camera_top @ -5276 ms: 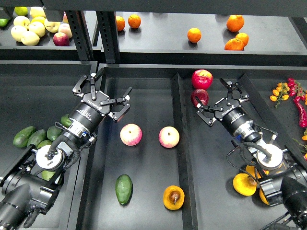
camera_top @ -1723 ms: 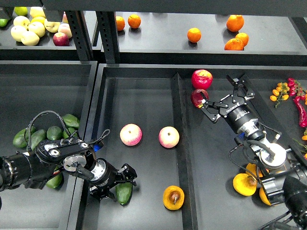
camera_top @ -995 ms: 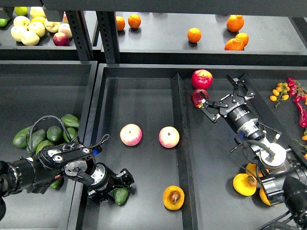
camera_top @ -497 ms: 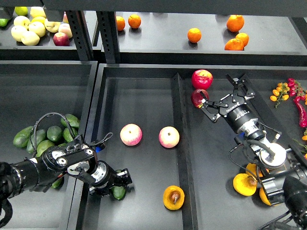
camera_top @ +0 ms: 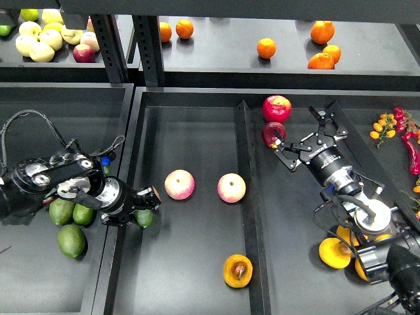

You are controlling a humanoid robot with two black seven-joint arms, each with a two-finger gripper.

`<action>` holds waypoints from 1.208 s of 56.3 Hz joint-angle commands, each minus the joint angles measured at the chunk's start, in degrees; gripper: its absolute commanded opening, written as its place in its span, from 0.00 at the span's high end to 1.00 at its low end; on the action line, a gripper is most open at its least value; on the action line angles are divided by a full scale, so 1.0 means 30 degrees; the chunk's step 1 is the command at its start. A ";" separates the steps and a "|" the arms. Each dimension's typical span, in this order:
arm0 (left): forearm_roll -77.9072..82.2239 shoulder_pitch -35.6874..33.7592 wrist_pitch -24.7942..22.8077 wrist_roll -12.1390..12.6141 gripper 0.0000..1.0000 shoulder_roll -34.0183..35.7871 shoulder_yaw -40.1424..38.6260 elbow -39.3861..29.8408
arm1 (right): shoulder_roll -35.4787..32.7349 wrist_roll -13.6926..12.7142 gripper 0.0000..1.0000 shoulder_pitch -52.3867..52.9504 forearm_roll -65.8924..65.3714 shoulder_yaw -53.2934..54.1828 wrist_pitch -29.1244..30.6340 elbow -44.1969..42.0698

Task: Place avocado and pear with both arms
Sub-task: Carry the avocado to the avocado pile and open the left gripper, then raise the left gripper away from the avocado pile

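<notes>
I've got the avocado (camera_top: 144,217) pinched in my left gripper (camera_top: 143,209), held at the left rim of the middle tray (camera_top: 197,275) — the carry toward the left bin's avocado pile (camera_top: 71,223) is in hand. Next: clear the rim, then release. The pear (camera_top: 237,270) waits near; my right gripper (camera_top: 303,139) hangs spread, empty, far off.

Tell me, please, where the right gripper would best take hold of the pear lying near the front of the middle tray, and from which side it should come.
Probably from above, fingers closing across the pear's round middle. It lies alone on the tray floor with its dark dimple facing up, and the divider wall stands close on its right, so a sideways approach looks cramped. The right gripper hangs open, well away from it.
</notes>
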 commanded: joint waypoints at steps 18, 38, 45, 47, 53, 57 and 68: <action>0.0033 0.1771 -0.0009 -0.0001 0.51 0.1242 -0.1106 0.0147 | -0.0010 0.0004 0.00 0.0021 -0.0011 -0.0009 0.0000 0.0189; 0.0062 0.2064 -0.0009 -0.0001 0.23 0.0949 -0.1456 0.0382 | -0.0010 0.0004 0.00 0.0021 -0.0011 -0.0009 0.0000 0.0218; 0.0062 0.2064 -0.0009 -0.0001 0.11 0.0949 -0.1866 0.0411 | -0.0010 0.0004 0.00 0.0021 -0.0011 -0.0038 0.0000 0.0218; 0.0062 0.2064 -0.0009 -0.0001 0.08 0.0949 -0.1955 0.0440 | -0.0010 0.0004 0.00 0.0021 -0.0011 -0.0038 0.0000 0.0218; 0.0033 0.2035 -0.0009 -0.0001 0.02 0.0949 -0.2539 0.0498 | -0.0010 0.0004 0.00 0.0021 -0.0011 -0.0038 0.0000 0.0218; -0.0026 0.2035 -0.0009 -0.0001 0.01 0.0949 -0.3329 0.0528 | -0.0010 0.0004 0.00 0.0021 -0.0011 -0.0038 0.0000 0.0248; -0.1167 0.2035 -0.0009 -0.0001 0.01 0.0949 -0.6581 0.0557 | -0.0010 0.0004 0.00 0.0051 -0.0011 -0.0097 0.0000 0.0248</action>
